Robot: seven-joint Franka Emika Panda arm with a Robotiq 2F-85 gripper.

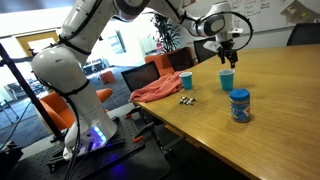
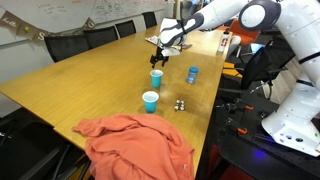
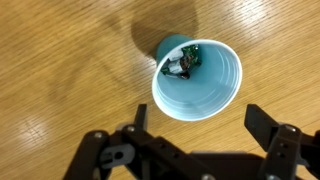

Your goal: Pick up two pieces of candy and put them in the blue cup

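In an exterior view the tool (image 1: 225,47) hangs over a blue cup (image 1: 227,78) right of centre; loose candy (image 1: 186,100) lies on the worktop (image 1: 280,140) at its lower left. In an exterior view the blue cup (image 2: 156,78) sits upper centre. In the wrist view the tool (image 3: 200,130) is spread, with wrapped candy (image 3: 182,64) inside the blue cup (image 3: 205,95).

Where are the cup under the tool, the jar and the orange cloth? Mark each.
blue cup (image 3: 212,88): wrist view, inner wall.
jar (image 1: 240,108): in an exterior view, its body.
cloth (image 2: 135,148): in an exterior view, its middle.
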